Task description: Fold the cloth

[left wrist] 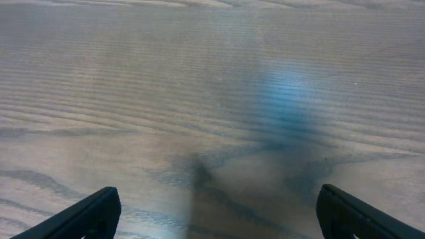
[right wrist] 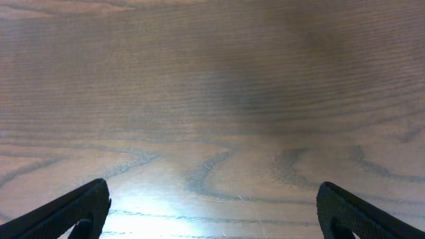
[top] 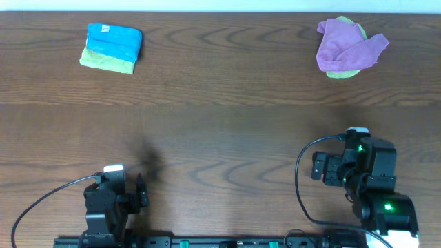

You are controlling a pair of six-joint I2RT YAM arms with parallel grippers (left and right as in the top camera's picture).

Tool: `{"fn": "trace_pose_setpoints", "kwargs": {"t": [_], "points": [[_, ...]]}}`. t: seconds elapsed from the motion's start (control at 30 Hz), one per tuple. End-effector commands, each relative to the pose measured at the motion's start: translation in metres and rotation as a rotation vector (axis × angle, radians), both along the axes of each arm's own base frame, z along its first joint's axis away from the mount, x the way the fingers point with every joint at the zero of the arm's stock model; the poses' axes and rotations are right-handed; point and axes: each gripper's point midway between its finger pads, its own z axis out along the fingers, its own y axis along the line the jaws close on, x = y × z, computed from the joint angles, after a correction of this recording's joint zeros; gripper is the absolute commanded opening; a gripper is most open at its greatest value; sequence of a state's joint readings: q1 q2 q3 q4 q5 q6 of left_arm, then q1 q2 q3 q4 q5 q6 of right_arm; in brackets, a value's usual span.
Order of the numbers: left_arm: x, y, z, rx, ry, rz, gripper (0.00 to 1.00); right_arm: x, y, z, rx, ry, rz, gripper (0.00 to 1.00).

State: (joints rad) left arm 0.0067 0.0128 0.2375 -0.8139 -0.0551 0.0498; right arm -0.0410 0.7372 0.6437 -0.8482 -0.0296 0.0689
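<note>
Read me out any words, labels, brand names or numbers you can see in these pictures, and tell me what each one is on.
No text can be read in any view.
On the folded blue cloth, a small white tag: too small to read.
On the purple cloth and the table: no lettering visible.

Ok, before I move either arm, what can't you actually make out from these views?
- Overhead: green cloth mostly hidden beneath the purple cloth; shape unknown.
- Overhead: green layer shows only an edge under the blue cloth.
- Overhead: small label on the blue cloth, too small to read.
- Wrist views: no cloth in frame; left fingertips and right fingertips cut off by the bottom edge.
</note>
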Motion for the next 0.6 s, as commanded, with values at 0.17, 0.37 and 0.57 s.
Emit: {"fn": "trace_pose_setpoints", "kwargs": {"t": [0.17, 0.37, 0.57], "points": [[-0.007, 0.0, -0.024, 0.008, 0.072, -0.006, 0.95, -0.005, -0.001, 0.002, 0.009, -0.006, -0.018, 0.99], [-0.007, 0.0, -0.024, 0.008, 0.072, -0.006, 0.95, -0.015, -0.007, 0.014, -0.028, -0.148, -0.036, 0.99], [-0.007, 0.0, -0.024, 0.008, 0.072, -0.006, 0.95, -0.017, 0.002, -0.035, -0.036, -0.266, 0.037, 0.99]]}}
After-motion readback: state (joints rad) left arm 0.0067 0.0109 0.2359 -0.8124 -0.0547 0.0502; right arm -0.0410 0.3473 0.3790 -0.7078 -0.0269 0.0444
